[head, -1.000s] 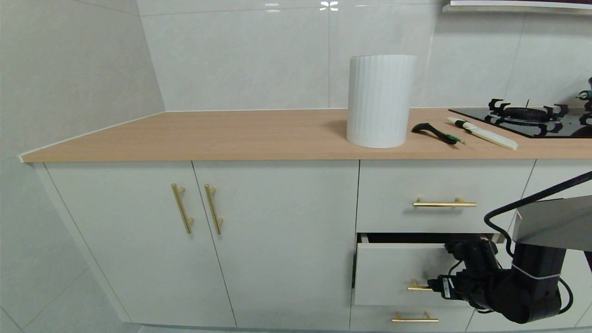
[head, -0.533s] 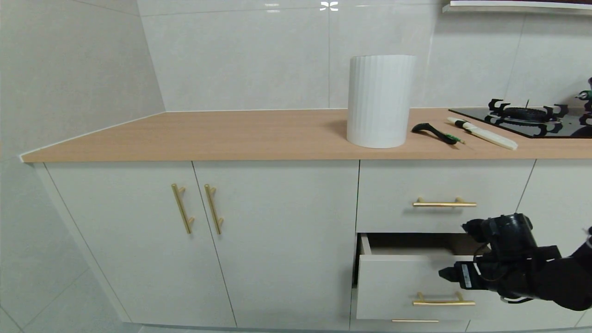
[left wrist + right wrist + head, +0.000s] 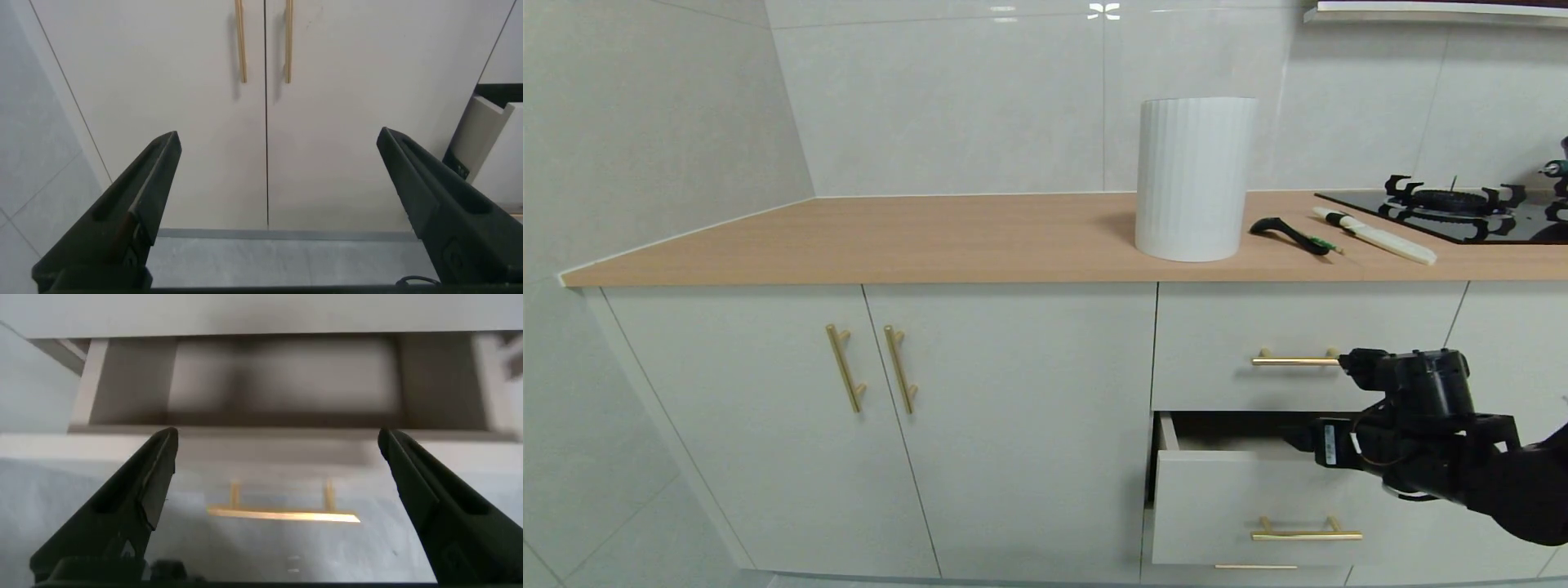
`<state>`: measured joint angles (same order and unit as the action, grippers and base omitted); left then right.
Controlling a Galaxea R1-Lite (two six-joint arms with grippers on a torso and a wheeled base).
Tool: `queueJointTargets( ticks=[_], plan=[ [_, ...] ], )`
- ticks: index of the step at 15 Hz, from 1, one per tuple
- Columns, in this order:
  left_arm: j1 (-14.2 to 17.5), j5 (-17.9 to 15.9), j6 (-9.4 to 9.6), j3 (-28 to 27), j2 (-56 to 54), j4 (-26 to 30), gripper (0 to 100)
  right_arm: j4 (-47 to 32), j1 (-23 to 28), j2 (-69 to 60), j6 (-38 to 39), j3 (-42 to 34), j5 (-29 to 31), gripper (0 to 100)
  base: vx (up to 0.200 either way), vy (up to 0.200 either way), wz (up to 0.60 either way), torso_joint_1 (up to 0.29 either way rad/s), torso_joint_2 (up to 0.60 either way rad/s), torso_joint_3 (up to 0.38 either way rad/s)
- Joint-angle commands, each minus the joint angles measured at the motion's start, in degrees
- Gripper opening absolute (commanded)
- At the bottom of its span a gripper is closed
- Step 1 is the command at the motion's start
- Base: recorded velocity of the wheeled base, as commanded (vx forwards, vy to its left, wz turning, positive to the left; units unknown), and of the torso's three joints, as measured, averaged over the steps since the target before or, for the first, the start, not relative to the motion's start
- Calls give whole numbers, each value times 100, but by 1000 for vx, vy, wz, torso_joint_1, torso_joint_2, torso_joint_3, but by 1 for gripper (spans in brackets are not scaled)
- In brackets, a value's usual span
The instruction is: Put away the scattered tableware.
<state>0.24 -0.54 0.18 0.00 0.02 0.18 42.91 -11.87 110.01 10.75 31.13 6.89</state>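
Note:
On the wooden counter (image 3: 931, 237) lie a black-handled utensil (image 3: 1286, 233) and a cream-white knife (image 3: 1380, 237), to the right of a tall white ribbed container (image 3: 1192, 180). Below them the middle drawer (image 3: 1225, 498) stands pulled out, its inside (image 3: 286, 376) looking bare. My right gripper (image 3: 1327, 425) (image 3: 276, 441) hangs open over the drawer's front edge, above the gold handle (image 3: 282, 513), holding nothing. My left gripper (image 3: 278, 139) is open and empty, low in front of the double cabinet doors (image 3: 265, 82).
A black gas hob (image 3: 1454, 208) takes up the counter's far right. The top drawer (image 3: 1307, 327) is closed, with a gold handle (image 3: 1294, 359). The cabinet doors carry two gold handles (image 3: 845, 367). The open drawer's side (image 3: 490, 131) juts out near the left arm.
The right gripper pulled the middle drawer farther out, let go of its handle and rose above the drawer's front edge. The items on the counter have not moved.

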Motion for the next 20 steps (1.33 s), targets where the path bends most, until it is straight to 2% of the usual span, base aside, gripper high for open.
queueJointTargets(
  ticks=[1,3,5,11,14,20],
  plan=[
    [2,1,-1,0,-2,-1,100,789,-52,987,41,-72,173,100,0,0,0,0,0,0],
    [2,1,-1,0,-2,-1,100,1510,-52,1392,32,-134,348,100,0,0,0,0,0,0],
    [2,1,-1,0,-2,-1,100,1826,-52,1612,23,-134,375,100,0,0,0,0,0,0],
    [2,1,-1,0,-2,-1,100,1835,-52,1594,6,-134,410,100,0,0,0,0,0,0],
    [2,1,-1,0,-2,-1,100,1580,-17,1278,6,-143,401,100,0,0,0,0,0,0],
    [2,1,-1,0,-2,-1,100,314,-8,601,-21,-99,243,100,0,0,0,0,0,0]
  ],
)
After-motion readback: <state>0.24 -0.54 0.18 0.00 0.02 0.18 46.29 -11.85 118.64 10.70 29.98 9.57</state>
